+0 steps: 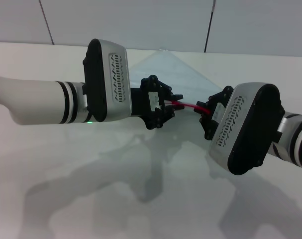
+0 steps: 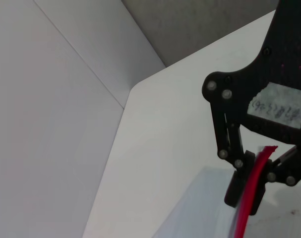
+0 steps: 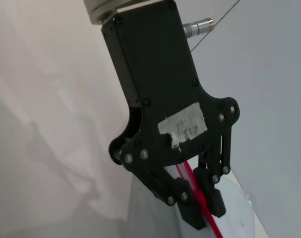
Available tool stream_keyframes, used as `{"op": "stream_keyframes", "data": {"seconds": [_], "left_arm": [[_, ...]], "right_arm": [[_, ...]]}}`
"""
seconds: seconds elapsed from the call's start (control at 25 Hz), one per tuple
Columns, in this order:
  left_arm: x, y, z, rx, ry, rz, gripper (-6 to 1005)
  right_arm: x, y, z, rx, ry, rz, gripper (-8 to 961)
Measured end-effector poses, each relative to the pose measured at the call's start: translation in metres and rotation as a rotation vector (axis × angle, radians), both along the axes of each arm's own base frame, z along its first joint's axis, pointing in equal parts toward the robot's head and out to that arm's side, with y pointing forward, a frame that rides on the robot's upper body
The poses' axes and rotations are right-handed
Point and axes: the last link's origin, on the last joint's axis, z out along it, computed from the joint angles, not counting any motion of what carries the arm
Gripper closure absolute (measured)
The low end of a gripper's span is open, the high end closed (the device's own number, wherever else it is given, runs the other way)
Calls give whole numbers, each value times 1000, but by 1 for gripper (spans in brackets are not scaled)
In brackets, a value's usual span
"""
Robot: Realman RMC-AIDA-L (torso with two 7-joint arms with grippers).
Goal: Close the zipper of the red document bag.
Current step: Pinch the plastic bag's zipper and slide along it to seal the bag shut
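Light is bright and even from overhead (slightly washed out). Soft grey arm shadows fall on the white table [image 1: 66, 199]. No glare or blur shows.

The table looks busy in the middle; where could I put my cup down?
The table is bare in front of both arms. The middle is crowded: left gripper is closing on the zipper and right gripper pinches it, with the red document bag behind.

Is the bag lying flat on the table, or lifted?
Lifted. The right gripper pinches the zipper edge above the table, the left is closing on it, and the bag slopes away from it. Whether its far edge touches down: cannot tell.
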Motion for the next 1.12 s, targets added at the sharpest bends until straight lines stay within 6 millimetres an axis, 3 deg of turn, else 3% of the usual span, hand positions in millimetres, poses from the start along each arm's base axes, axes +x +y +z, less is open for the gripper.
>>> {"op": "stream_keyframes", "data": {"seconds": [0.28, 1.12], "left_arm": [[1, -1, -2, -7, 7, -7, 888], [-12, 0, -2, 8, 19, 37, 916]], "right_arm": [[0, 0, 0, 0, -1, 1, 865], [2, 0, 5, 23, -11, 3, 860]]}}
